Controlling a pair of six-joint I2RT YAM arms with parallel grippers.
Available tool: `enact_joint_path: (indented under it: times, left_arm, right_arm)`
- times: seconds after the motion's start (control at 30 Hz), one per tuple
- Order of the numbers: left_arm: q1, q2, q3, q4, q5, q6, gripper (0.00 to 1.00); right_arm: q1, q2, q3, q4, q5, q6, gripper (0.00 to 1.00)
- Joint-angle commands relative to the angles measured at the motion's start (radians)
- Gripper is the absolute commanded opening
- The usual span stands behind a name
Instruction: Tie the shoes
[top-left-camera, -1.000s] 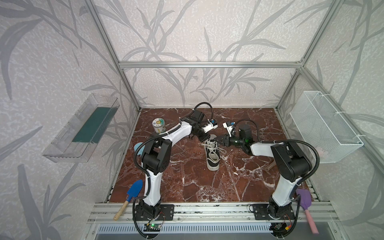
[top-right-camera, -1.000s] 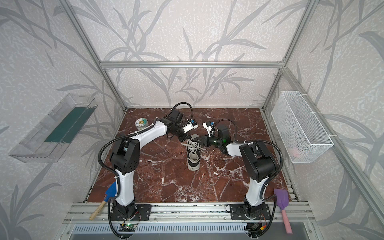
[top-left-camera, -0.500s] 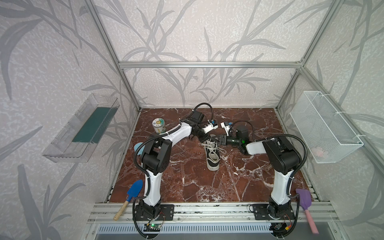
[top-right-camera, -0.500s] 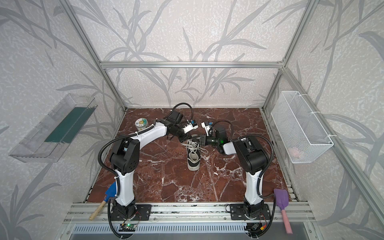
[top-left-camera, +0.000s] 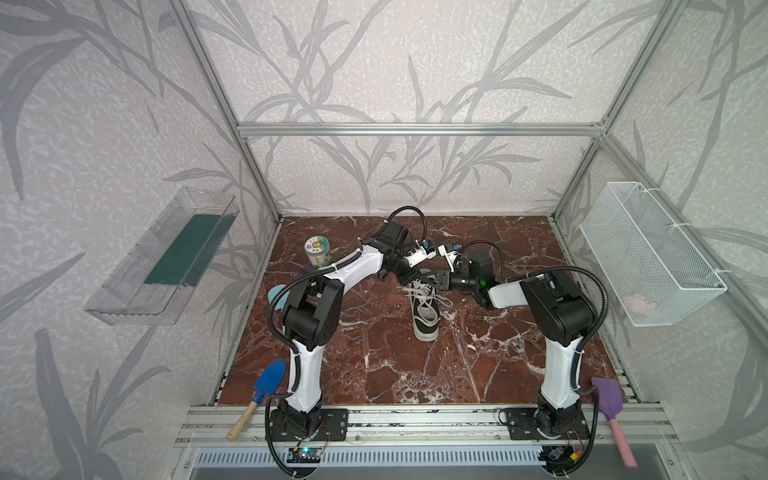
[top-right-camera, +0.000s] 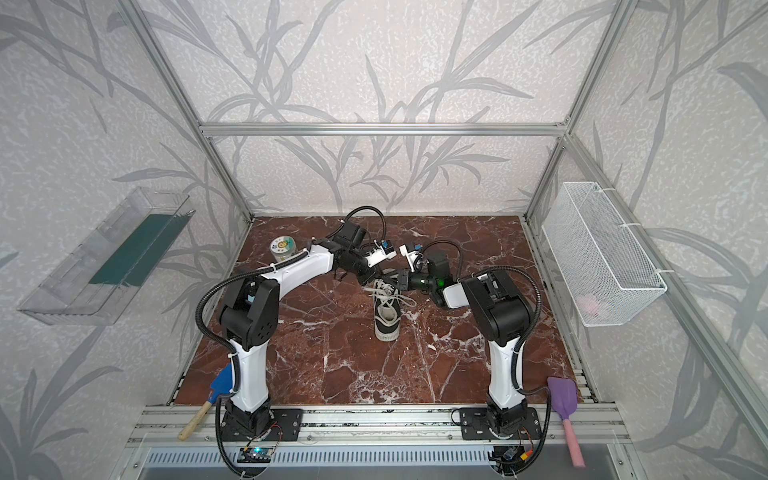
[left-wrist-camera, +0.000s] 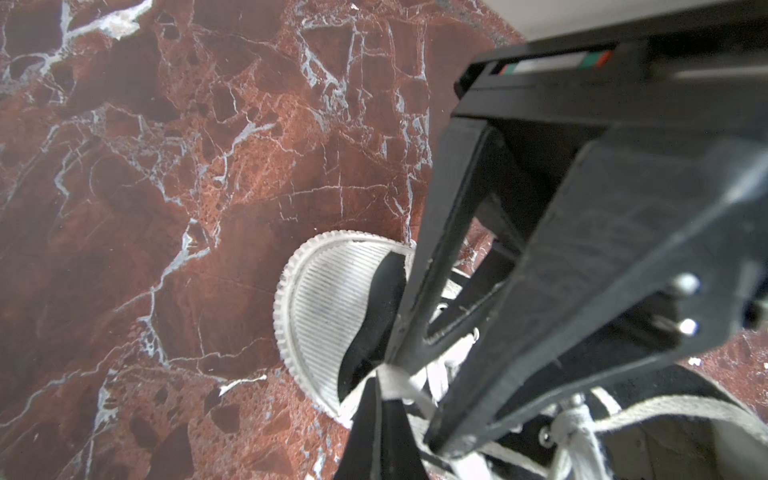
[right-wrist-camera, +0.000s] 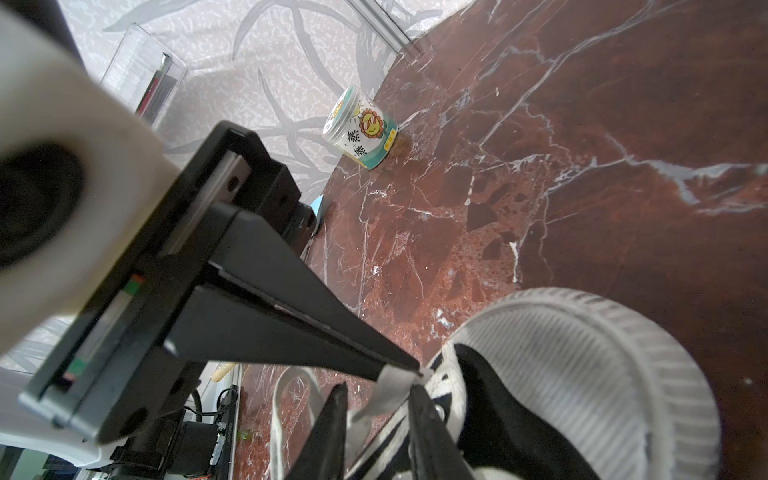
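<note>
On the red marble tabletop, your black sneaker is sitting mid-table between both arms. Your left gripper is pinching a white lace with its tips pressed together. Your right gripper is straddling that same lace, its fingers standing narrowly apart.

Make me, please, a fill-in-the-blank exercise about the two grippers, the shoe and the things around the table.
1. The left gripper is shut on a white ___ of the shoe.
2. The right gripper has its jaws ___.
3. The spade with the wooden handle has a ___ blade.
4. The wire basket on the wall is ___.

Missing words: lace; open; blue; white.
</note>
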Motion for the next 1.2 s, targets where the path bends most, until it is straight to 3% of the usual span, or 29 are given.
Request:
enact_joint_path:
  times: [0.0, 0.2, 0.37, 0.43, 0.57, 0.63, 1.17]
  left_arm:
    - [-0.006, -0.054, -0.01, 0.008, 0.019, 0.002, 0.0]
    - [-0.006, -0.062, -0.022, 0.022, 0.025, -0.006, 0.0]
    - [-0.004, -0.068, -0.028, 0.024, 0.015, -0.01, 0.05]
    - [-0.005, -0.067, -0.027, 0.026, 0.01, -0.017, 0.15]
    - [0.006, -0.085, -0.03, 0.025, -0.022, -0.038, 0.5]
    - [0.011, -0.105, -0.041, 0.029, -0.035, -0.038, 0.56]
    - [0.031, -0.275, -0.268, 0.121, -0.034, -0.1, 0.65]
  right_arm:
    - [0.005, 0.004, 0.026, -0.005, -0.009, -0.024, 0.3]
    - [0.006, 0.016, 0.038, -0.006, -0.015, -0.02, 0.2]
    - [0.006, 0.01, 0.034, 0.008, -0.021, -0.016, 0.0]
    - [0.006, 0.007, 0.032, 0.006, -0.016, -0.017, 0.0]
    - [0.006, 0.001, 0.027, -0.003, -0.014, -0.024, 0.0]
    - [0.006, -0.002, 0.025, -0.007, -0.015, -0.03, 0.0]
    - [0.006, -0.016, 0.023, -0.038, -0.009, -0.059, 0.0]
